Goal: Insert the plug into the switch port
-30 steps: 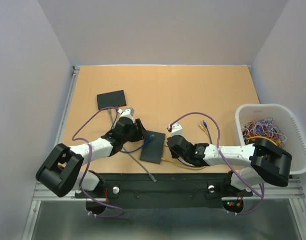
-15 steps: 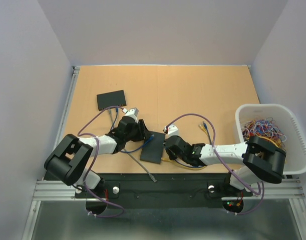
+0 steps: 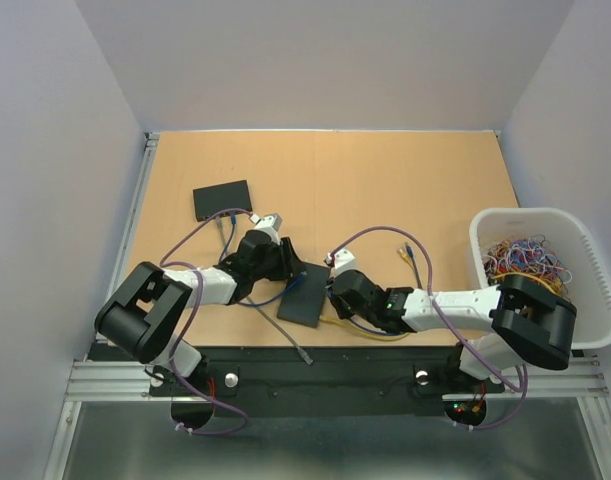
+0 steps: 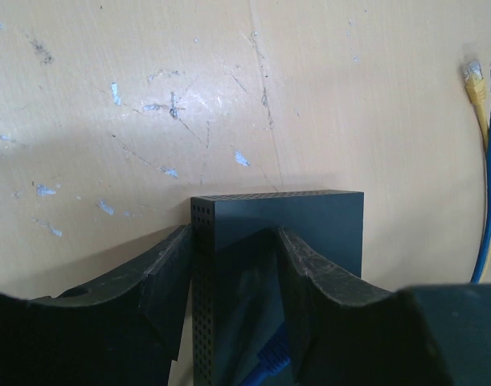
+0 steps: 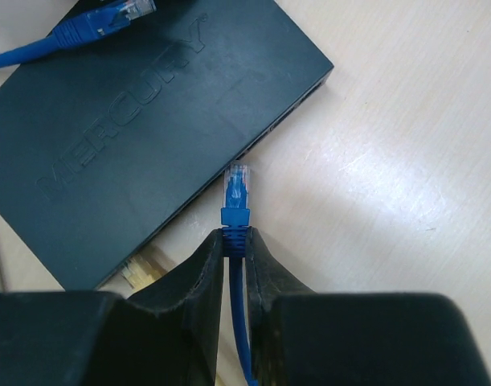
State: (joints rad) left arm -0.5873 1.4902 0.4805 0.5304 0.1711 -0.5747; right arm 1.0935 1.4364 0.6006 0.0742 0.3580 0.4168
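Observation:
The black switch (image 3: 305, 297) lies near the table's front middle. In the left wrist view my left gripper (image 4: 233, 237) is closing on the switch (image 4: 317, 213) at its corner, one finger (image 4: 161, 269) on the perforated side and the other on the top face. My left gripper (image 3: 282, 262) sits at its far-left end in the top view. My right gripper (image 5: 237, 238) is shut on a blue plug (image 5: 238, 193), whose clear tip points at the switch's port side (image 5: 273, 129) and nearly touches it. The right gripper (image 3: 335, 293) is just right of the switch.
A second blue plug (image 5: 100, 20) rests on the switch top. A yellow plug (image 5: 137, 272) pokes out under its near edge. Another black switch (image 3: 222, 199) lies far left. A white basket (image 3: 485, 232) of cables stands at right. A grey cable (image 3: 290, 335) lies in front.
My left gripper has moved right onto the switch's end and the switch has turned slightly. My right gripper has moved a little left toward the switch with the blue plug.

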